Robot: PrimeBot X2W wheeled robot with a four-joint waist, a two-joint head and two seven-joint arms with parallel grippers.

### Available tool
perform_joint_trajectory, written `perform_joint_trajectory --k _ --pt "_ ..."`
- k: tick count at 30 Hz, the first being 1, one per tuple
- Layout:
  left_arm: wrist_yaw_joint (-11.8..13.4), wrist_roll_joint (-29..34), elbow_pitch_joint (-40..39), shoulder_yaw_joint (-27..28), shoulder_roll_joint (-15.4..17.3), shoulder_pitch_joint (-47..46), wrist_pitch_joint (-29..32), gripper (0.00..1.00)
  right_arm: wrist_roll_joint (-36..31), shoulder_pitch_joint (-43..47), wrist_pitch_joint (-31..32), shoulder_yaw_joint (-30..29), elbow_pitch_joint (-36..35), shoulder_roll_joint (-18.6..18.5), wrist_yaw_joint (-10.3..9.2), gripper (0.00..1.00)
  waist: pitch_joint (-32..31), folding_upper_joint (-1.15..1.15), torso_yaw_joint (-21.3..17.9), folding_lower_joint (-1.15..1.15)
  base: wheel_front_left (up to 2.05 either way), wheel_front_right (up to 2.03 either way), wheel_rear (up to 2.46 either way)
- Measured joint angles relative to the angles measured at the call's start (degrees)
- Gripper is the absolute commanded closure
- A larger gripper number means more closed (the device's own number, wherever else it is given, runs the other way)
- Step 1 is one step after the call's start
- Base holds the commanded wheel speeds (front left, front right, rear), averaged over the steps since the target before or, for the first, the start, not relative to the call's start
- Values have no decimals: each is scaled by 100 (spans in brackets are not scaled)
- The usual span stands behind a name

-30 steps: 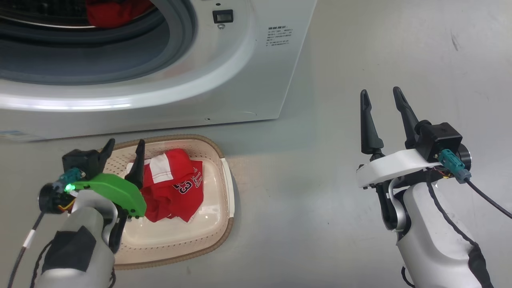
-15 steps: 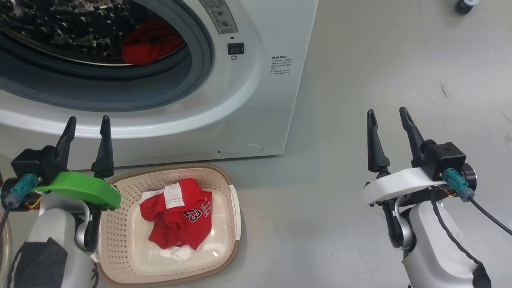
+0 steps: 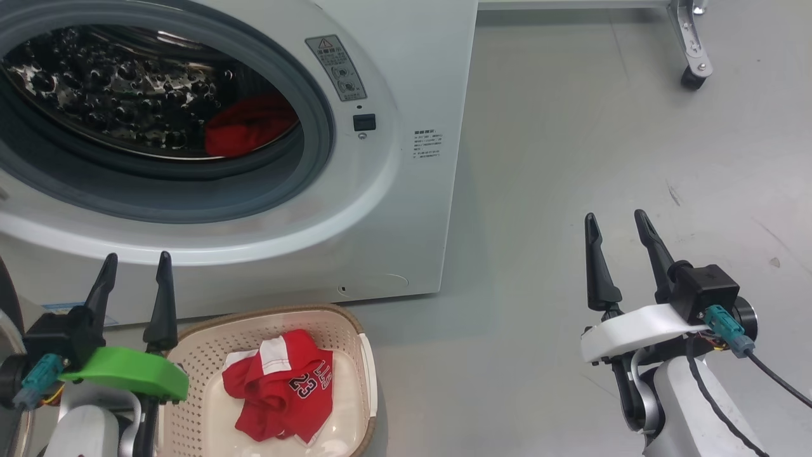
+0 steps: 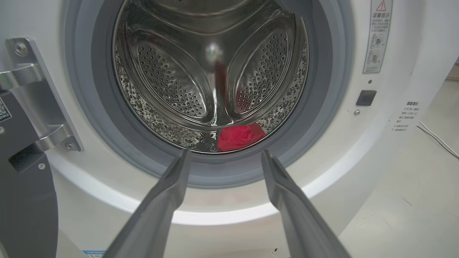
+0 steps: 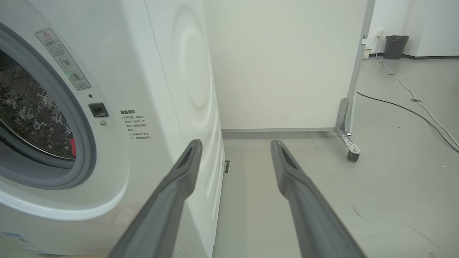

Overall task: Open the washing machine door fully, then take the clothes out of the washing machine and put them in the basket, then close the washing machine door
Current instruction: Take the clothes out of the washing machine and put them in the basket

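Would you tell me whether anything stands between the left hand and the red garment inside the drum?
Nothing visible does. The door is swung aside, and the open left hand points through the gasket ring at the red garment in the drum.

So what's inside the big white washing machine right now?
One bunched red cloth lies low in the perforated steel drum. The grey rubber gasket covers the drum's front lower edge, so anything tucked behind it cannot be seen.
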Motion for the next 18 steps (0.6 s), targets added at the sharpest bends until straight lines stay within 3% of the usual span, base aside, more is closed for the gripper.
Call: perform_joint_trajectory --k 18 --pt "108 236 -504 198 -194 1072 0 0 -116 521 0 0 -166 24 118 0 -469 0 -178 0 0 0 0"
